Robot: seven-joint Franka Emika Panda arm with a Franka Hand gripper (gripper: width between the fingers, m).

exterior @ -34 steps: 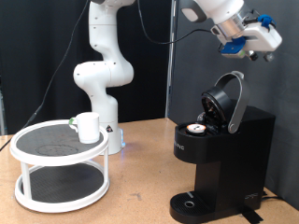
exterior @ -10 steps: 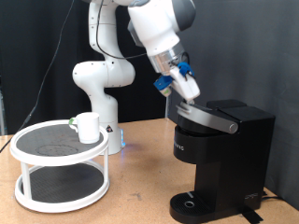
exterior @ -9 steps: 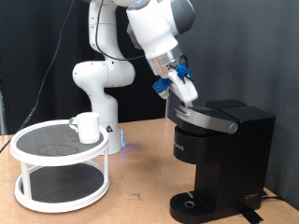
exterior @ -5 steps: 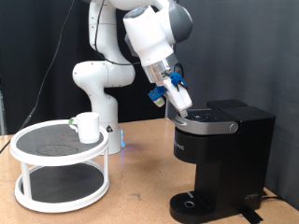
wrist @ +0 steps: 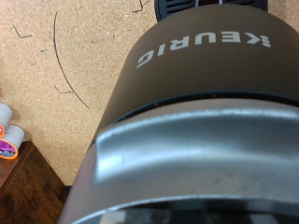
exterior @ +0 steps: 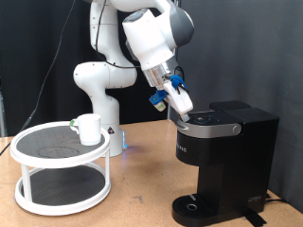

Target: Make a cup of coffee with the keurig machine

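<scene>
The keurig machine (exterior: 223,156) stands at the exterior view's right with its lid down flat. My gripper (exterior: 180,102) is at the lid's front edge, on the side towards the exterior view's left, touching or just above it. It holds nothing that I can see. The wrist view looks down the machine's front, with the silver lid rim (wrist: 187,140) close up and the KEURIG name (wrist: 201,49) below it; my fingers do not show there. The white cup (exterior: 88,129) stands upright on the top shelf of a round stand, far from the gripper.
The white two-tier round stand (exterior: 59,194) fills the exterior view's lower left. The arm's white base (exterior: 102,85) rises behind it. The machine's round drip base (exterior: 194,205) is bare. Small pods (wrist: 7,142) lie on a dark brown wooden box beside the machine.
The lid stood open with a pod in the holder; the gripper came down from the upper right and pushed it shut. In the last half second it hardly moved.
</scene>
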